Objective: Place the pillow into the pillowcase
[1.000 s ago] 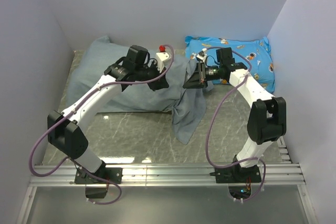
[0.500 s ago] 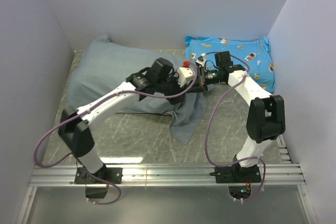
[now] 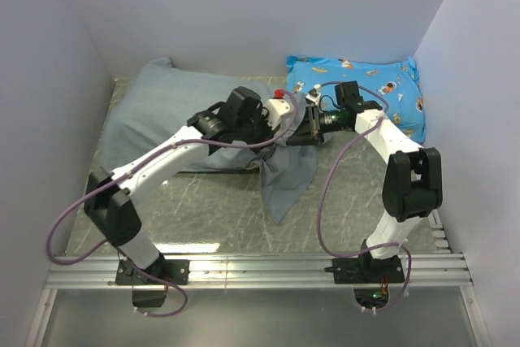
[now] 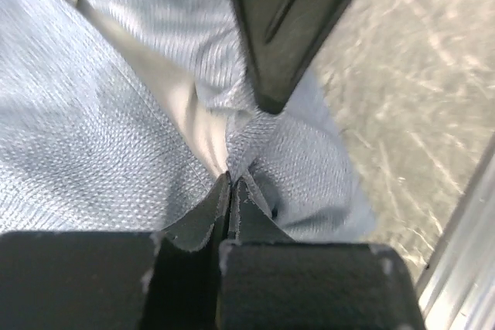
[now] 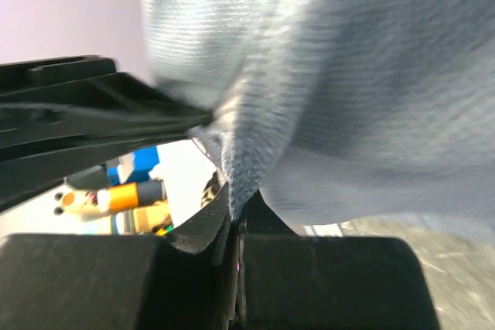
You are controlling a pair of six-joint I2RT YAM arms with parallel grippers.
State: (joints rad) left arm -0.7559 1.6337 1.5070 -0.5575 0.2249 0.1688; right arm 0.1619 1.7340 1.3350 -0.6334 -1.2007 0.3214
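Note:
The grey-blue pillowcase [image 3: 162, 119] lies puffed at the back left, and a limp flap of it [image 3: 288, 176] hangs onto the table at the centre. The pillow is mostly hidden. My left gripper [image 3: 284, 123] and right gripper [image 3: 299, 129] meet at the top of that flap. In the left wrist view the left gripper [image 4: 230, 179] is shut on a fold of pillowcase [image 4: 93, 152] beside a pale strip [image 4: 174, 90]. In the right wrist view the right gripper [image 5: 236, 218] is shut on a bunched pillowcase edge [image 5: 348, 75].
A bright blue cartoon-print cushion [image 3: 374, 91] lies at the back right, just behind the right arm, and shows past the fabric as the cushion [image 5: 131, 191]. Walls close in the left, back and right. An aluminium rail [image 3: 260, 270] runs along the near edge.
My left arm swung from the back of the pillowcase rightward to the right gripper, opened on the way, and has shut on the fabric beside it. The right gripper stayed shut on the edge.

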